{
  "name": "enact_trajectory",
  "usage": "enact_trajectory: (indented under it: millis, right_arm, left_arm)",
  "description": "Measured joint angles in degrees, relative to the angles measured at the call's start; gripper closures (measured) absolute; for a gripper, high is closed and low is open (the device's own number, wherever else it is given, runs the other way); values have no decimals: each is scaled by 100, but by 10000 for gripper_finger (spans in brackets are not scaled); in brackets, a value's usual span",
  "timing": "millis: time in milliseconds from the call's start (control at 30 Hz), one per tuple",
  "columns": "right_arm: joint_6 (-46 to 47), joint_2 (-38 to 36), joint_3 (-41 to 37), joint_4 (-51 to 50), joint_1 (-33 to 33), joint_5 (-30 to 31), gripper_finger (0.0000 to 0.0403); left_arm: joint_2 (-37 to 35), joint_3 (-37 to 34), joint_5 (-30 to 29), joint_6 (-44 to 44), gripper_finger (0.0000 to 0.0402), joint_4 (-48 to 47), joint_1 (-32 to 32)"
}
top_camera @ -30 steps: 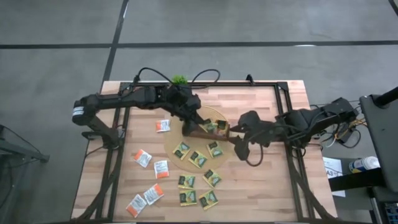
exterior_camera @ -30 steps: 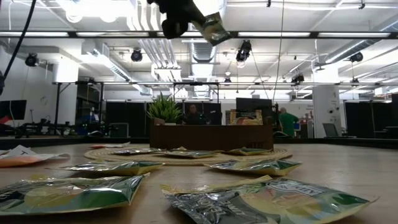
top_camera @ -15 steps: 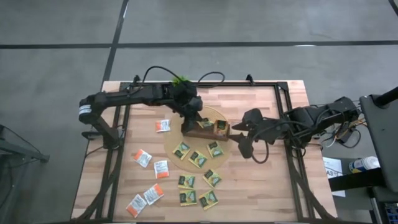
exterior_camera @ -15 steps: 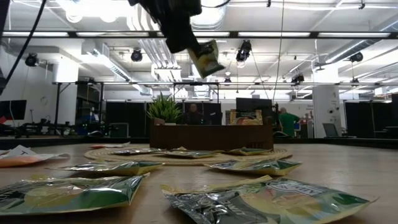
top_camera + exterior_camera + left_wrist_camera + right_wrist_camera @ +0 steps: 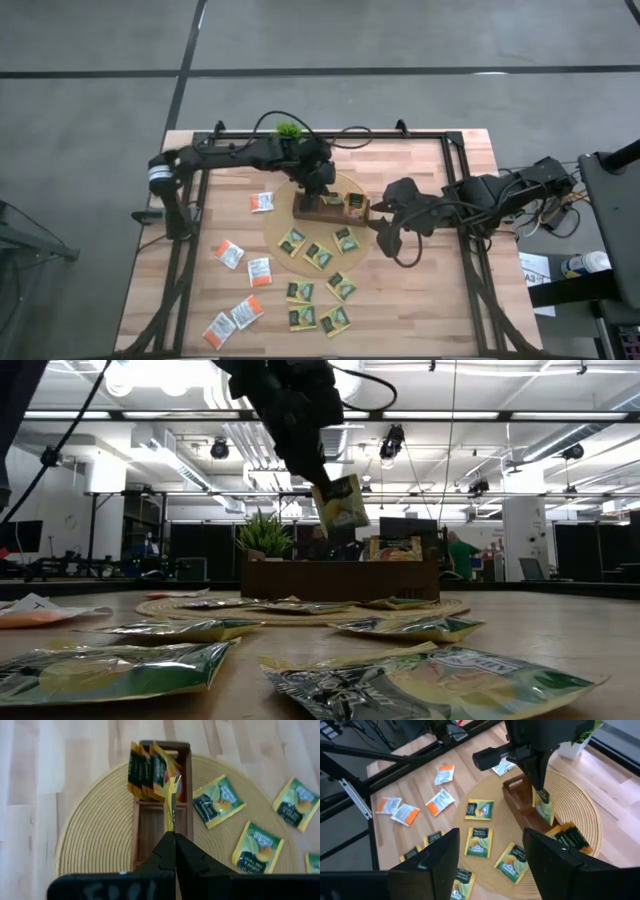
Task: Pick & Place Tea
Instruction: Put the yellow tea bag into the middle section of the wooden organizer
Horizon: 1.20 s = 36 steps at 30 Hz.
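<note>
My left gripper (image 5: 318,482) is shut on a dark green-and-yellow tea sachet (image 5: 340,503) above the brown compartment tray (image 5: 312,210). The tray stands on a round woven mat (image 5: 285,225), and several green-and-yellow sachets (image 5: 149,769) stand upright in one end compartment. More green-and-yellow sachets (image 5: 319,255) lie flat on the mat and on the table nearer the front edge (image 5: 320,305). White-and-orange sachets (image 5: 245,270) lie to the left. My right gripper (image 5: 492,865) hovers open, right of the tray, with nothing between its fingers. My left gripper pinches the sachet's upper edge (image 5: 324,491) between its two fingertips. The fingers slant down at it from above. In the left wrist view the sachet (image 5: 171,807) shows edge-on straight ahead of the fingertips. It hangs below the fingers, slightly tilted, clear of the tray.
A small green potted plant (image 5: 288,130) stands at the table's far edge behind the tray. A dark metal frame (image 5: 455,150) runs round the table's edges. Bare wood lies right of the mat (image 5: 430,300).
My left gripper has come down toward the tray and shifted a little toward the table's right, rolling as it went. The sachet, which lay slanted high up, now hangs nearly upright just above the tray. My right gripper has kept still.
</note>
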Motion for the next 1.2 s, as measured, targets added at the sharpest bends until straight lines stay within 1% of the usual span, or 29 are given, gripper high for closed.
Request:
enact_trajectory:
  millis: [200, 433, 600, 933, 1200]
  right_arm:
    - [1, 84, 0, -14, 0, -2, 188]
    - [38, 113, 0, -37, 0, -2, 188]
    - [44, 113, 0, -61, 0, -2, 188]
    - [44, 113, 0, -78, 0, -2, 188]
    - [44, 113, 0, -74, 0, 0, 188]
  left_arm:
    - [456, 298, -65, 293, 402, -228, 16]
    - [789, 486, -143, 508, 402, -453, 52]
    - [960, 576, -321, 596, 402, -549, 64]
    - [991, 572, -323, 600, 401, -499, 68]
    - [991, 561, -444, 622, 401, -434, 95]
